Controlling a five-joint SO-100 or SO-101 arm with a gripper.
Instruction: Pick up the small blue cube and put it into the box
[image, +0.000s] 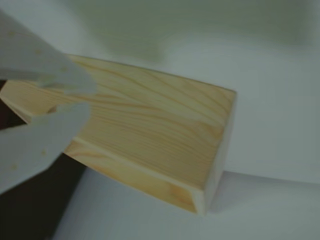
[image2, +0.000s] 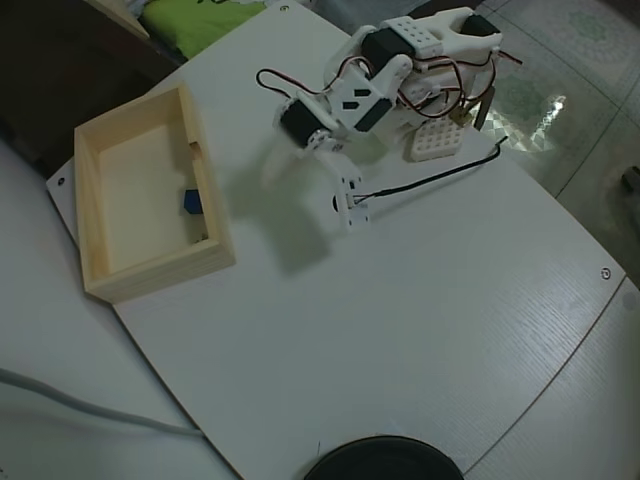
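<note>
The pale wooden box (image2: 150, 270) stands at the left of the white table in the overhead view. The small blue cube (image2: 190, 202) lies inside it against the right long wall, just below the notch. My gripper (image2: 272, 172) hangs over the table to the right of the box, apart from it. In the wrist view the box (image: 150, 115) shows only its outer wall and a corner, and the cube is hidden. There the gripper (image: 90, 97) enters from the left with its white fingertips (image: 75, 80) together and nothing between them.
A white perforated block (image2: 435, 140) and a black cable (image2: 430, 180) lie by the arm's base. A black round object (image2: 385, 460) sits at the table's near edge. A green item (image2: 200, 18) lies beyond the far edge. A grey cable (image2: 90, 408) runs at lower left.
</note>
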